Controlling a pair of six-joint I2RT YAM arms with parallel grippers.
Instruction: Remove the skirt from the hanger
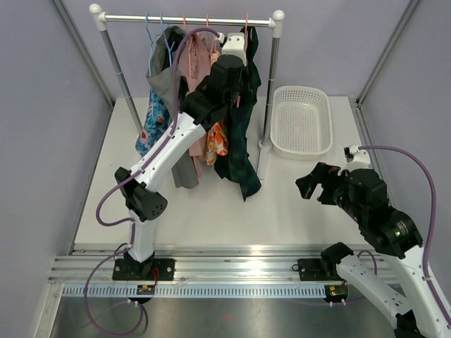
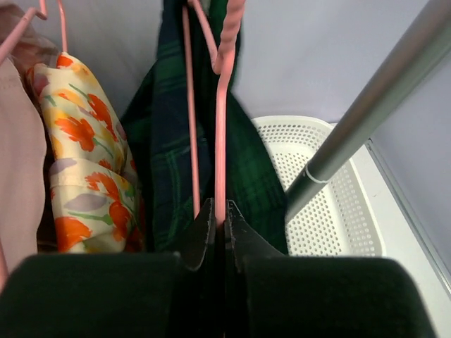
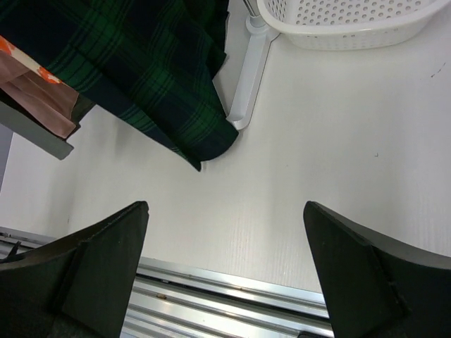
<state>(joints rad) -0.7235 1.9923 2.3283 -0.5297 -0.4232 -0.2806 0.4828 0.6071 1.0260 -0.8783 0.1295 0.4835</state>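
Note:
A dark green plaid skirt (image 1: 240, 144) hangs on a pink hanger (image 2: 220, 120) at the right end of the clothes rail (image 1: 190, 19). Its hem reaches down to the table and shows in the right wrist view (image 3: 148, 70). My left gripper (image 1: 237, 79) is raised at the rail and shut on the pink hanger's wire (image 2: 220, 213), with the skirt (image 2: 169, 141) hanging just beyond it. My right gripper (image 1: 314, 184) is open and empty, well above the table to the right of the skirt, its fingers (image 3: 106, 246) wide apart.
Other garments hang left of the skirt: an orange floral one (image 2: 84, 162), a pink one (image 1: 194, 67), a grey one (image 1: 163, 81) and a blue floral one (image 1: 151, 121). The rack's right post (image 1: 270, 88) stands beside a white perforated basket (image 1: 301, 120).

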